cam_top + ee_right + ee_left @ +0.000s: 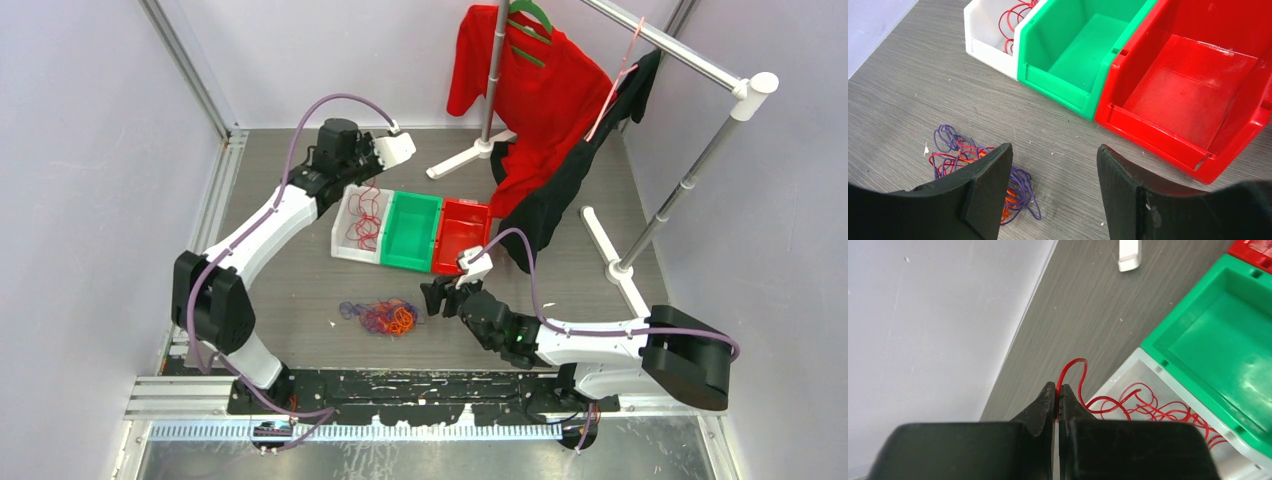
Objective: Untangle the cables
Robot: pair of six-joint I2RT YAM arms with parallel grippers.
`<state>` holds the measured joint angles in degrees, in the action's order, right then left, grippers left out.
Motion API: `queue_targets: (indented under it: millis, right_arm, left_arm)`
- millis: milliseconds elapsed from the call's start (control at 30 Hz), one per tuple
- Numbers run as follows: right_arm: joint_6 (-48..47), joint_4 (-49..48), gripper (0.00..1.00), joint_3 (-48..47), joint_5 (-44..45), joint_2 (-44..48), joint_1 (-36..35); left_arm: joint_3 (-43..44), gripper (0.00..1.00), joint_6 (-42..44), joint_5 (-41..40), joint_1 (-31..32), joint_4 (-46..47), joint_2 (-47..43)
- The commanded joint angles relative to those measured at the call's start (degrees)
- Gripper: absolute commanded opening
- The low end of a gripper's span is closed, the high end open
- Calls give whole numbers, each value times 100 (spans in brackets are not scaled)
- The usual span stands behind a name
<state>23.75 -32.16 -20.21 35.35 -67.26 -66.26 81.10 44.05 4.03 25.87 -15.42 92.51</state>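
Note:
The cables form a tangle (385,317) of purple, red and orange loops on the grey table, near the front. In the right wrist view the tangle (946,139) lies partly behind my left finger. My right gripper (440,297) is open and empty just right of the tangle, with its jaws (1054,150) wide apart above bare table. My left gripper (368,182) hangs over the white bin (343,238). It is shut (1058,390) on a red cable (1074,362) that loops down to several red cables (1148,407) lying in that bin.
A green bin (410,230) and a red bin (462,235), both empty, stand right of the white one. A clothes rack (690,175) with a red shirt (530,80) and black cloth (560,190) stands behind; its white feet (465,158) rest on the table. Walls close in on both sides.

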Motion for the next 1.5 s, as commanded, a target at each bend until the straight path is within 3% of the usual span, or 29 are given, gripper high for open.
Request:
queue_targets:
  millis: [0,200,500,867,1033,1133,1233,1333,1467]
  right_arm:
    - [97,-385,67,37,193,5,21]
    - [139,-369,67,106,252,20,22]
    - [113,-274,67,34,265,81,52]
    - [158,-131,66,-14,332,128,72]
    - [113,-36,66,-57,359,199,77]
    - [104,68,66,-91,347,292,78]
    - [104,175,67,-106,311,404,87]
    - [92,265,67,-124,276,514,96]
    - [78,431,67,-137,217,709,120]
  left_arm:
    - [150,0,229,-121,-151,837,180]
    - [-800,0,235,69,-214,1013,-10]
    - [-1433,0,74,402,-174,12,-23]
    - [-1363,0,-107,484,-13,-186,524]
    - [-1118,0,38,-117,-20,260,944]
    - [-707,12,9,-121,-45,-170,971]
    - [32,42,-146,200,-51,-1438,957]
    - [294,63,-184,482,-81,-2143,739]
    - [260,73,-186,772,-91,-2492,280]
